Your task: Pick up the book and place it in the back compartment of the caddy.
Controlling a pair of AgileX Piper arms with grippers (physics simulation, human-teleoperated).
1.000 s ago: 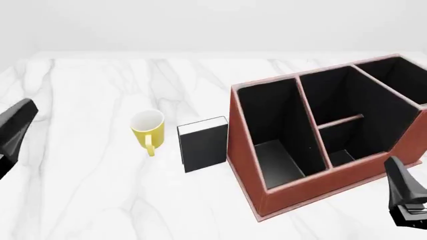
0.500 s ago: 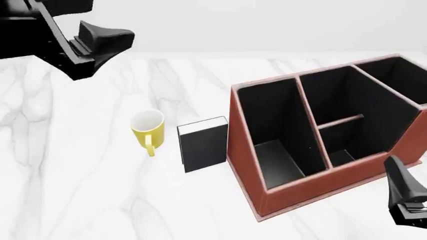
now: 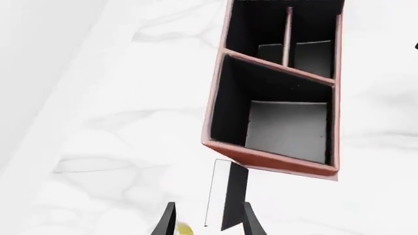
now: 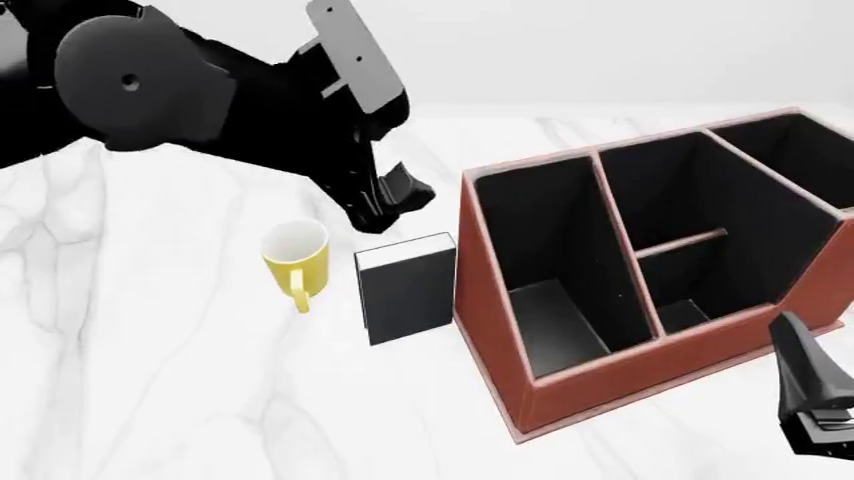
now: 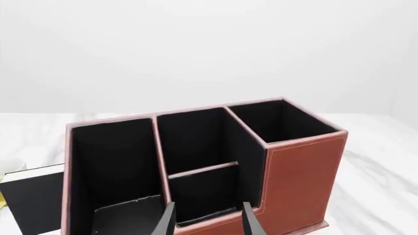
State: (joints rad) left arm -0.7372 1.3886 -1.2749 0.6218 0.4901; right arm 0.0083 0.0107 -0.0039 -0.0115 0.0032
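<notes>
The black book (image 4: 407,290) with white page edges stands on the table between the yellow mug (image 4: 296,258) and the reddish-brown caddy (image 4: 497,330). My left gripper (image 4: 388,201) is open and hovers just above and behind the book. In the left wrist view the book (image 3: 230,196) lies between and beyond the fingertips (image 3: 168,221). The back compartment (image 4: 691,292) is the larger cell behind the cross divider; it also shows in the right wrist view (image 5: 202,193). My right gripper (image 4: 814,400) is open and empty, near the caddy's near right corner.
The caddy (image 5: 297,171) takes up the right half of the table, with long narrow cells (image 4: 554,270) on either side of the divided middle. The mug stands close to the book's left. The white marble table (image 4: 160,380) stretches to the left and front.
My left arm has swung in from the upper left, to the right and down, and its gripper is now above the book. The right arm, book, mug and caddy have not moved.
</notes>
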